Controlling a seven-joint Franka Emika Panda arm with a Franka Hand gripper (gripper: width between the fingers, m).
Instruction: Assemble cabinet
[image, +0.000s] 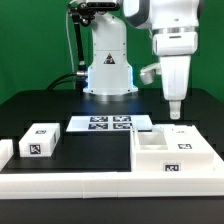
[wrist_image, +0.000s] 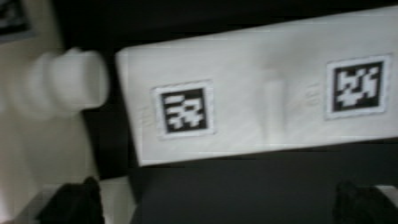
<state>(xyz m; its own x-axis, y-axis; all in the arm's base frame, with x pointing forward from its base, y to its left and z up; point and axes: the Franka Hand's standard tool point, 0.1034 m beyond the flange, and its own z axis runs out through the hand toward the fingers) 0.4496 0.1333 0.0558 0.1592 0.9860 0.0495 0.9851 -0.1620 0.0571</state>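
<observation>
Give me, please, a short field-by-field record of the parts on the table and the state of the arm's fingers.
fingers: apart, holding nothing, raised
large white box: exterior view's right, tag visible
small tagged block: exterior view's left, apart from the box
marker board: centre, flat, four tags
border rail: along the near edge

Black table (image: 90, 150) under cabinet (image: 150, 165), marker board (image: 78, 124)
</observation>
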